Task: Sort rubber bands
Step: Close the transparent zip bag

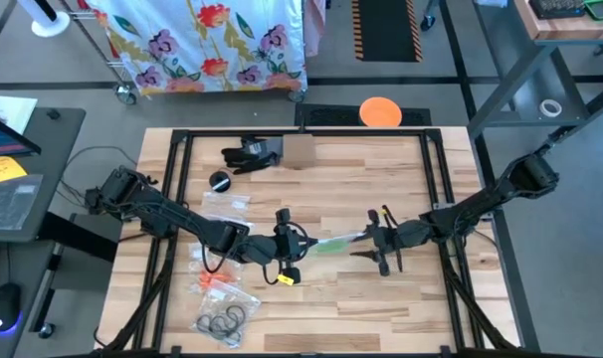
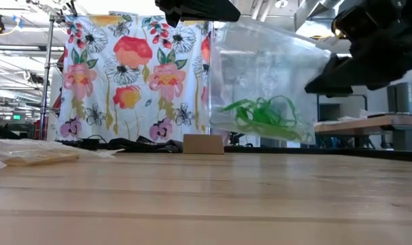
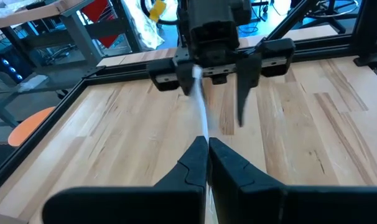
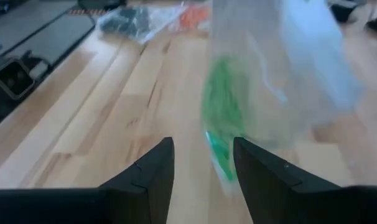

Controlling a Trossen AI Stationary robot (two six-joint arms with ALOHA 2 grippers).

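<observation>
A clear plastic bag (image 2: pixel 267 75) holding green rubber bands (image 2: pixel 264 112) hangs above the middle of the table (image 1: pixel 401 298), between my two grippers. My left gripper (image 3: pixel 207 154) reaches in from the table's left and is shut on the bag; it shows in the high view as my left gripper (image 1: pixel 294 244). My right gripper (image 4: pixel 202 163) faces it from the right and stands open, also seen in the high view as my right gripper (image 1: pixel 374 245). The green end of the bag (image 4: pixel 221 134) shows blurred just before and between the right fingers. My left gripper pinches an edge of the bag (image 3: pixel 204 132) between its two shut fingers, coming nearly level from the table's left. The bag is lifted clear of the table and stretches away toward my right gripper, with the green bands sagging in its lower part (image 2: pixel 264 116). Whether my right gripper touches the bag, I cannot tell.
Near the table's left side lie a bag of orange bands (image 1: pixel 217 285), a bag of dark bands (image 1: pixel 222 320) and more clear bags (image 1: pixel 227 204). A small cardboard box (image 1: pixel 299 151) and black items (image 1: pixel 250 154) stand at the far edge. Bare wood lies at the near right.
</observation>
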